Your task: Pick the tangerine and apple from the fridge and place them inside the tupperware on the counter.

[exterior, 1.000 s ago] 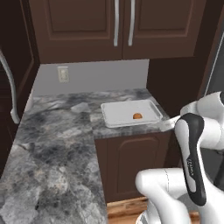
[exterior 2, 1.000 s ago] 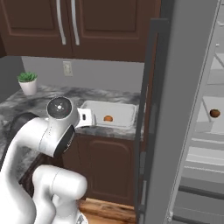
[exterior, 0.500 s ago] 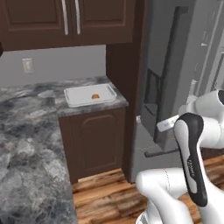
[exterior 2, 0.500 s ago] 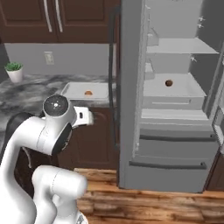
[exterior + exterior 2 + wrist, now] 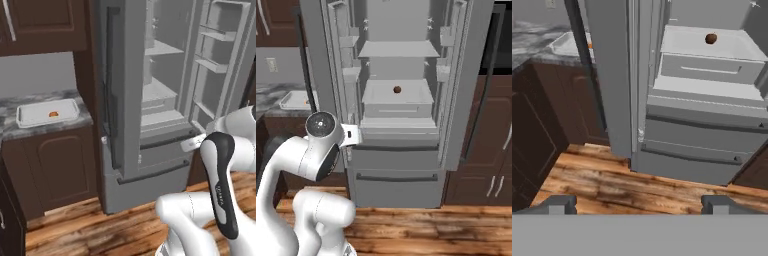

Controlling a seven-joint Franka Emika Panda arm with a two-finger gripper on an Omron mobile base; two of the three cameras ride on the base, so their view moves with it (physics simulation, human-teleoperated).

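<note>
Right base view looks straight into the fridge point(image 5: 398, 100), whose doors stand wide so that the pale shelves are exposed; that is presumably why the base faces it squarely, to give the arm a clear line inside. On the middle shelf, near its centre, sits the apple point(image 5: 397, 89), a small dark reddish-brown ball resting alone on the flat surface with nothing beside it. The hand view shows it as well, at the back of the shelf above the drawers point(image 5: 711, 38), well apart from the gripper point(image 5: 639, 204), whose two finger tips stand wide apart at the bottom of that view with nothing between them: the hand is open and empty, as suits an approach to a round fruit

Off to the left, the tupperware point(image 5: 30, 117) lies flat on the counter point(image 5: 7, 129), close to the fridge's left door, and the tangerine point(image 5: 53, 114) already rests inside it near the middle, a bright orange spot on the white floor. I judge that half the task is done and the apple is what remains. The tray's low rim should keep the fruit from rolling off the stone top

The next move likely calls for a long reach forward and down to the shelf, and the open left door edge, close on the arm's left, is what could be clipped
</note>
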